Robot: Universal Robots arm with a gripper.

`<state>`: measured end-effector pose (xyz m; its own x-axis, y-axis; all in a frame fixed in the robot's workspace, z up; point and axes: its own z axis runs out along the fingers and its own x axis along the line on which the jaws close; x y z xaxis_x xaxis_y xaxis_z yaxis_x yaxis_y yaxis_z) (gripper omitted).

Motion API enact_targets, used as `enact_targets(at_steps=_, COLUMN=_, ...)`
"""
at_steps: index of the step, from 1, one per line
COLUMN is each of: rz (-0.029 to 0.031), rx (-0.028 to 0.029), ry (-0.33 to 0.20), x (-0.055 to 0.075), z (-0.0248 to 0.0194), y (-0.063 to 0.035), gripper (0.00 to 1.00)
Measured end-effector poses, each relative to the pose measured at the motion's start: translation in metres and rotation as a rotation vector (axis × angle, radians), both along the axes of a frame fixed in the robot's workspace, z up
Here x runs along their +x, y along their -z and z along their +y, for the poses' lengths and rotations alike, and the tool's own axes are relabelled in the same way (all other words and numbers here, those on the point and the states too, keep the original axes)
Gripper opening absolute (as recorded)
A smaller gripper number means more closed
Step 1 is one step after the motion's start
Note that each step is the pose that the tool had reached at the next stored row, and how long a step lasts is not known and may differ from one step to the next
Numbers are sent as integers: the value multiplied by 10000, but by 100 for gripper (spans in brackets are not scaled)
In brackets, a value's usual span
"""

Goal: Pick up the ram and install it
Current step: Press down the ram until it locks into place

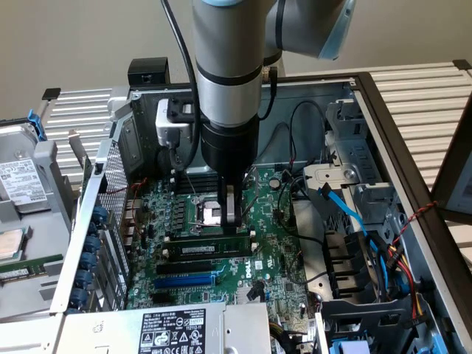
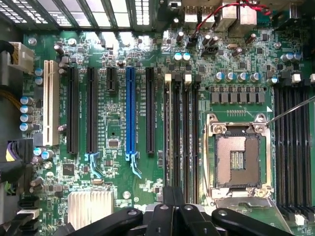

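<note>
The ram [image 1: 210, 246] is a long dark-green stick with black chips and a white label. It stands on edge in a black memory slot on the motherboard [image 1: 273, 254], just in front of the CPU socket [image 1: 209, 214]. My gripper [image 1: 231, 221] comes straight down from the arm, its fingers shut together, with the tips at the ram's top edge, right of its middle. I cannot tell whether they pinch the stick or only touch it. In the wrist view the shut gripper [image 2: 173, 199] lines up with the memory slots [image 2: 179, 137] beside the CPU socket [image 2: 237, 160].
The blue expansion slot [image 1: 184, 280] and black slots lie nearer the power supply. Blue and black cables [image 1: 354, 221] and drive bays crowd the exterior view's right. The case's rear wall [image 1: 110, 192] stands at the exterior view's left, and a power supply [image 1: 173, 328] sits in front.
</note>
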<state>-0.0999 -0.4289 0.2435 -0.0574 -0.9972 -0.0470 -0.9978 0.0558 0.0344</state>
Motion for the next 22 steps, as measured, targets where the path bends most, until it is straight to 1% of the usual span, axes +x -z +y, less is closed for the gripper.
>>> enact_targets(at_steps=2, rz=-7, rx=-9, ry=1, x=6, z=0, y=29, gripper=10)
enact_targets(at_steps=7, rz=-9, rx=-44, ry=0, x=7, z=0, y=46, gripper=10)
enact_targets(at_steps=13, rz=-9, rx=-69, ry=0, x=7, z=0, y=71, gripper=10)
enact_targets(at_steps=22, rz=-9, rx=-146, ry=0, x=7, z=0, y=126, gripper=10)
